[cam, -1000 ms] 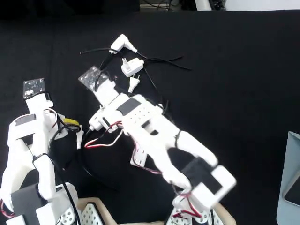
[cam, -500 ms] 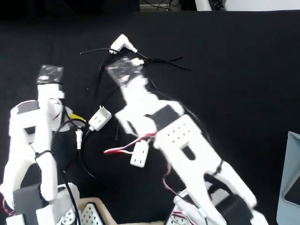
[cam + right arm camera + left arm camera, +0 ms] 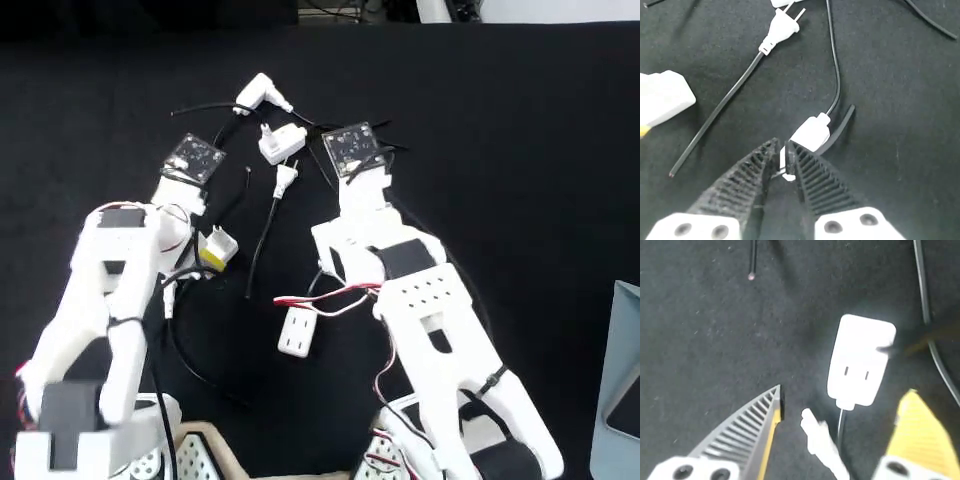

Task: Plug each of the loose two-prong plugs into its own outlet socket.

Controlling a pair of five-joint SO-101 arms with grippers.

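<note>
High view: two white arms stand over a black tabletop (image 3: 520, 150) strewn with cords. A white outlet socket (image 3: 295, 333) lies between the arms. A two-prong plug (image 3: 285, 178) lies loose farther out.

Left wrist view: the left tool (image 3: 844, 391) is spread wide. A small white plug, just short of a second socket (image 3: 860, 357), sits between its fingers, flat on the cloth.

Right wrist view: the right tool (image 3: 782, 146) is closed above a corded white plug (image 3: 811, 133) resting on the tabletop.

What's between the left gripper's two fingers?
A small white plug on its cord, the white outlet socket just beyond it, seen in the left wrist view.
</note>
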